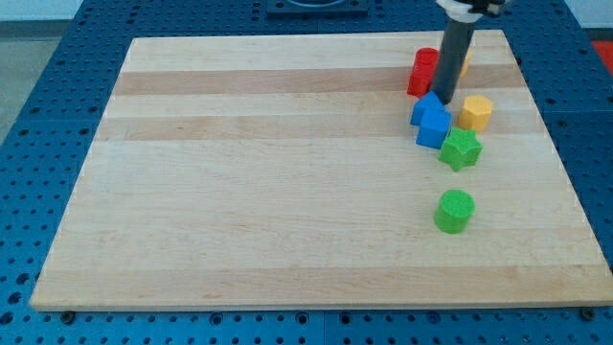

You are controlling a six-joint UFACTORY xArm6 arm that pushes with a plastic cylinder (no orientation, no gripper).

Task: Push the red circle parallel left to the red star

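Note:
Red shows at the view's top right, just left of the rod. It may be two red blocks close together, and I cannot make out circle or star. My tip is down on the board, at the red's lower right and against the top edge of the blue blocks. The rod hides part of the red and most of a yellow block behind it.
A yellow hexagon-like block sits right of the blue ones. A green star lies just below them. A green circle stands alone further down. The wooden board ends near these blocks on the view's right.

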